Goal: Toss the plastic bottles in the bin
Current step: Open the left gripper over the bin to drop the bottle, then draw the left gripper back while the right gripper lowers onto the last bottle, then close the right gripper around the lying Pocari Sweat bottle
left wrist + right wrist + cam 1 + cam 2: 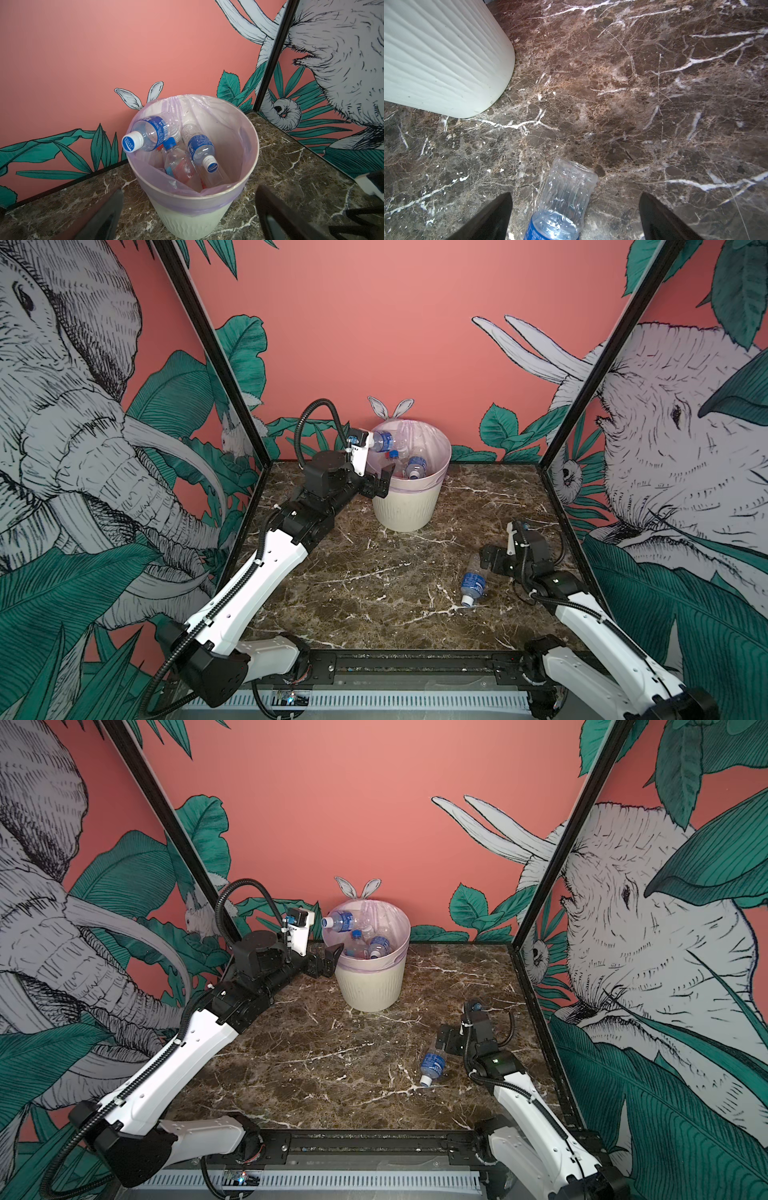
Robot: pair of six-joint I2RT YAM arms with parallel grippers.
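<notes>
Nearest, on the marble table point(374, 593), lying on its side: one blue-labelled bottle point(473, 580), its base below the spread, empty jaws of the right gripper point(575, 193). Farther back, poised at the rim of the bin point(409, 510), jaws released: the left gripper point(190, 188). Inside the lilac liner, several bottles point(199, 149), one resting against the rim.

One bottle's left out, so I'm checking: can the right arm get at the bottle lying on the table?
Probably yes. The right gripper is open, the bottle lies on the table with its base below the fingers, and nothing blocks it.
</notes>
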